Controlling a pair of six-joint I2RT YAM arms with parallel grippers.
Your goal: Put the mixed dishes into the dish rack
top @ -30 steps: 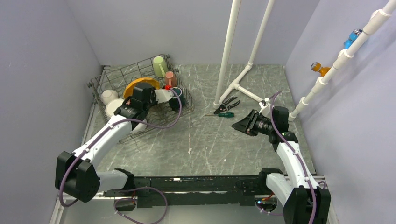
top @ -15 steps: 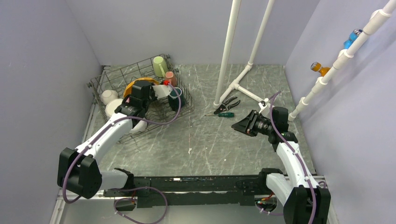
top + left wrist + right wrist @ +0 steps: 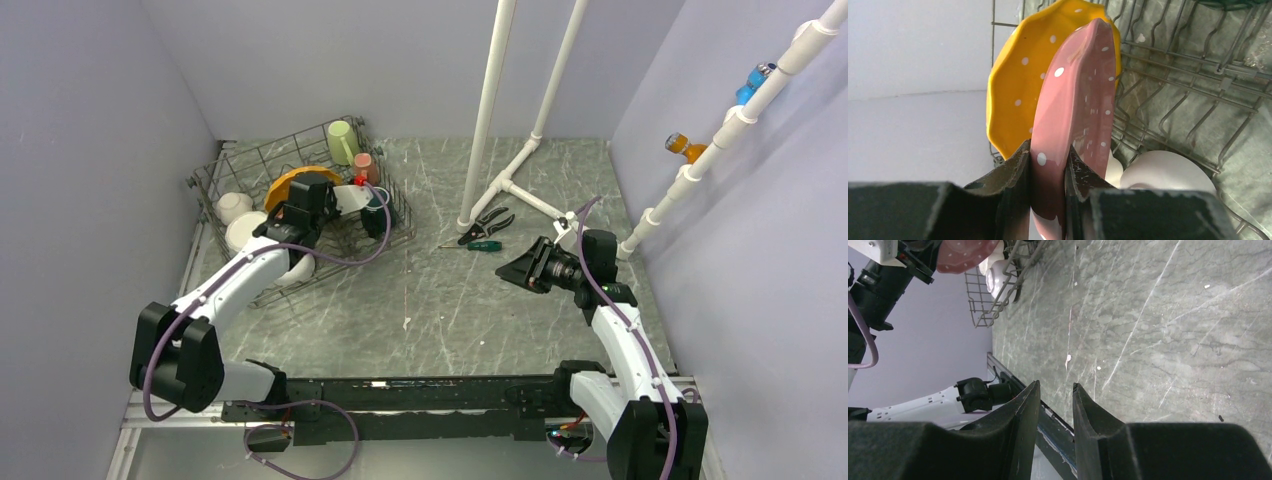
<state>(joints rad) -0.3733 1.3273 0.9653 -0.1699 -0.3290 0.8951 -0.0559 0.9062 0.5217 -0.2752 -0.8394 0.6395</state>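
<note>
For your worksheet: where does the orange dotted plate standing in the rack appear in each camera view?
Top external: upper left, the orange dotted plate stands in the dish rack.
Left wrist: left of centre, behind the pink plate.
Right wrist: not in view.
Shared landmark: the dish rack's wires, in all three views.

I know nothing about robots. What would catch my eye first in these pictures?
The left gripper clamps a pink white-dotted plate on edge, close beside an orange dotted plate standing in the dish rack at the far left. The right gripper hangs empty, jaws slightly apart, above the grey marbled table on the right. Two white pipes rise behind the middle, with pliers and a screwdriver lying near their foot.
</note>
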